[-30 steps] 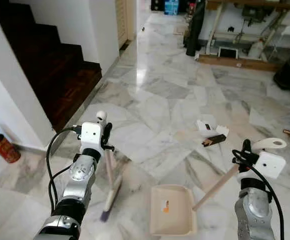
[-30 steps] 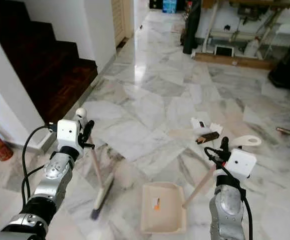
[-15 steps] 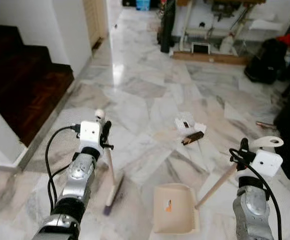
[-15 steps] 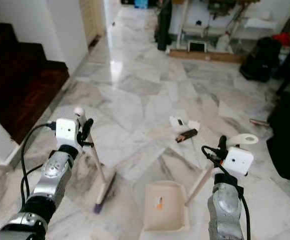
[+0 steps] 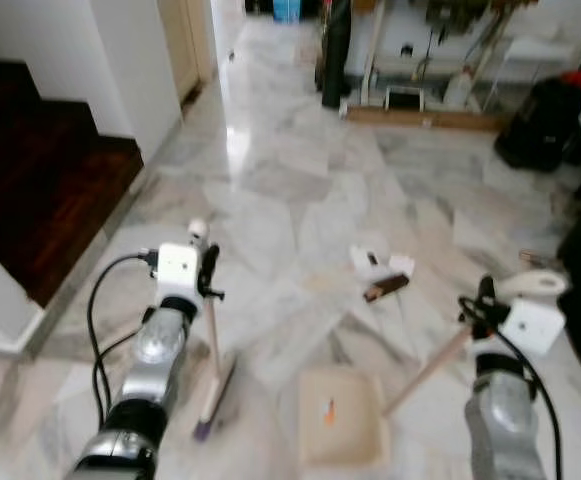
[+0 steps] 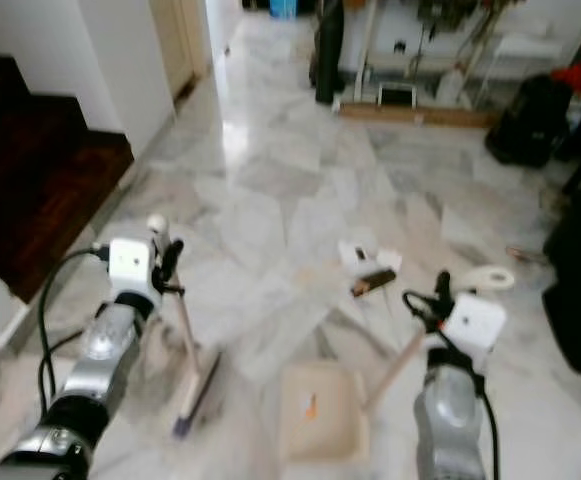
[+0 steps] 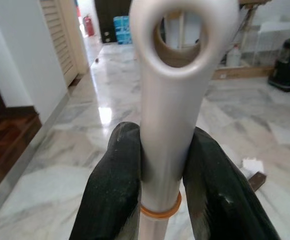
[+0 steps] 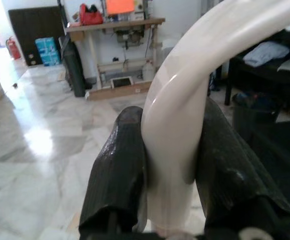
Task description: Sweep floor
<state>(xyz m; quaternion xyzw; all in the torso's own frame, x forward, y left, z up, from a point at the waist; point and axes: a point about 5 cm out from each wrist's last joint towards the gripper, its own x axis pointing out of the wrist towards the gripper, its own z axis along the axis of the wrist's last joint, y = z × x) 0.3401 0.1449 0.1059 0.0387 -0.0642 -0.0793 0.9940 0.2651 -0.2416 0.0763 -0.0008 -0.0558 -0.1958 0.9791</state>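
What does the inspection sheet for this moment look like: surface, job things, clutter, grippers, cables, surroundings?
Surface: marble floor, glossy, picture blurred.
Job things: broom head on floor; dustpan flat on floor beside it.
Clutter: litter, white scraps and a brown piece, ahead of dustpan.
Grippers: left gripper shut on broom handle; right gripper shut on dustpan handle.
Cables: black cable looping along left arm.
Surroundings: dark stairs to the left; workbench and black bag at far end.
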